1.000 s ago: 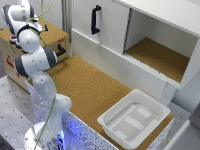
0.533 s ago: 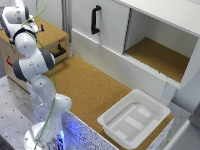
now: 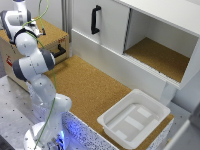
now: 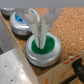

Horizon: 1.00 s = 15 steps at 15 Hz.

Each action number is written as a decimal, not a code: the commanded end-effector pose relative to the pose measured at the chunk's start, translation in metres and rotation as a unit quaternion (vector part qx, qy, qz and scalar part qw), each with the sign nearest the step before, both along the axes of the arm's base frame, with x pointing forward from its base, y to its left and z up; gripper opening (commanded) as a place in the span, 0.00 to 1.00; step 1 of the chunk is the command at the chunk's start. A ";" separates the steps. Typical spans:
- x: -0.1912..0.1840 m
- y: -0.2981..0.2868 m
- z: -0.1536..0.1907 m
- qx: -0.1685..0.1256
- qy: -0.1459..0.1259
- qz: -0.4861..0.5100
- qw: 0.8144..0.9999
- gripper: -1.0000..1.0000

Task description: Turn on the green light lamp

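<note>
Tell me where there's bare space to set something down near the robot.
The cork counter is bare between the arm and the white tray. The open cabinet shelf looks bare too. It is crowded only along one edge of the box top, where the gripper sits over the green lamp beside another lamp.

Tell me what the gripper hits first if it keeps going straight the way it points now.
Most likely the green lamp: in the wrist view the gripper points straight at its green top, fingertips at or just above it. Whether they already touch is unclear. The blue lamp lies off that line.
</note>
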State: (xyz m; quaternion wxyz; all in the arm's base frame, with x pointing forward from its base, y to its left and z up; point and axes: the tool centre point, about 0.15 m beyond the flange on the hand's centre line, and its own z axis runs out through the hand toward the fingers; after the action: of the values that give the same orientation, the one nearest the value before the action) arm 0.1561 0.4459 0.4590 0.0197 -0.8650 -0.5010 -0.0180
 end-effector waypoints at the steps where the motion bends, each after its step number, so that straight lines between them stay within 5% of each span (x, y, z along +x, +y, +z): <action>1: 0.002 0.000 -0.023 -0.001 0.026 0.002 1.000 0.00; 3: 0.003 -0.003 -0.044 0.026 0.062 -0.002 0.998 0.00; 5: 0.003 -0.008 -0.047 0.024 0.065 -0.010 0.998 0.00; 8: -0.001 -0.009 0.026 0.007 0.003 -0.014 1.000 0.00; 9: -0.006 -0.008 0.060 0.017 -0.016 -0.010 1.000 1.00; 11: -0.014 -0.004 0.108 0.009 -0.058 0.006 0.998 1.00; 15: -0.005 -0.001 0.094 0.002 -0.046 0.008 0.999 1.00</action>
State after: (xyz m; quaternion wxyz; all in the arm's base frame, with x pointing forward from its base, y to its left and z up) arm 0.1493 0.4444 0.5270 0.0333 -0.8601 -0.5051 -0.0634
